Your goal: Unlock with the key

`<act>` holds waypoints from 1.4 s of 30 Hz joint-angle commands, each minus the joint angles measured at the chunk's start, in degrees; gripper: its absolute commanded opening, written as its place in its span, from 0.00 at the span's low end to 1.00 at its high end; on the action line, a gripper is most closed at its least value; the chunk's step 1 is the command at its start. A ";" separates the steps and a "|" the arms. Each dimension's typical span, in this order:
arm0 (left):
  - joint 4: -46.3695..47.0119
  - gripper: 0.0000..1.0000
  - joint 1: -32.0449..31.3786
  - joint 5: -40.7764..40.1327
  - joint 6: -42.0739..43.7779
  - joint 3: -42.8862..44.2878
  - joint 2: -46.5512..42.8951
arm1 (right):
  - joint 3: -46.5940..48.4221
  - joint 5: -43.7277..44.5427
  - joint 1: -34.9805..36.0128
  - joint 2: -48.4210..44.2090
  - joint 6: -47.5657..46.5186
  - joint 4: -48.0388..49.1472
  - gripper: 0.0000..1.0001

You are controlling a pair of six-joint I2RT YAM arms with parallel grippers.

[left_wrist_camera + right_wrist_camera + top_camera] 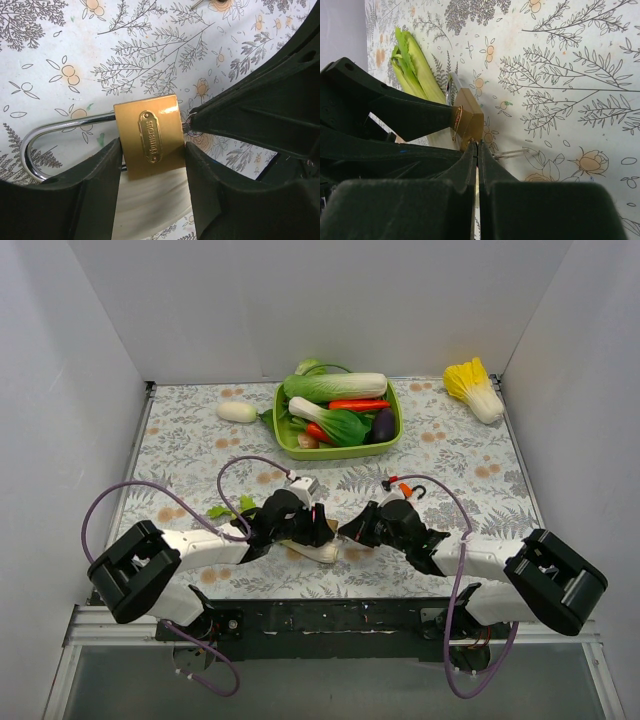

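My left gripper (152, 152) is shut on the brass padlock (149, 131) and grips its body from both sides; the silver shackle (35, 145) points left. My right gripper (477, 145) is shut, its tips pressed against the keyhole end of the padlock (470, 119). The key is almost wholly hidden between its fingers. Only a small key ring (193, 131) and a thin silver blade (512, 151) show beside the tips. In the top view both grippers, left (318, 526) and right (348, 530), meet low over the mat.
A white vegetable (150, 200) lies under the padlock, with green leaves at one (415, 70) end. A small orange thing with a black hook lies behind my right gripper. A green tray (392, 438) of vegetables, a white radish (237, 411) and a yellow cabbage (475, 388) stand at the back.
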 commanded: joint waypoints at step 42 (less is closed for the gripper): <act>8.90 0.53 -2.62 16.51 3.49 1.23 -8.13 | 0.95 3.54 1.06 -3.38 -0.82 3.97 0.01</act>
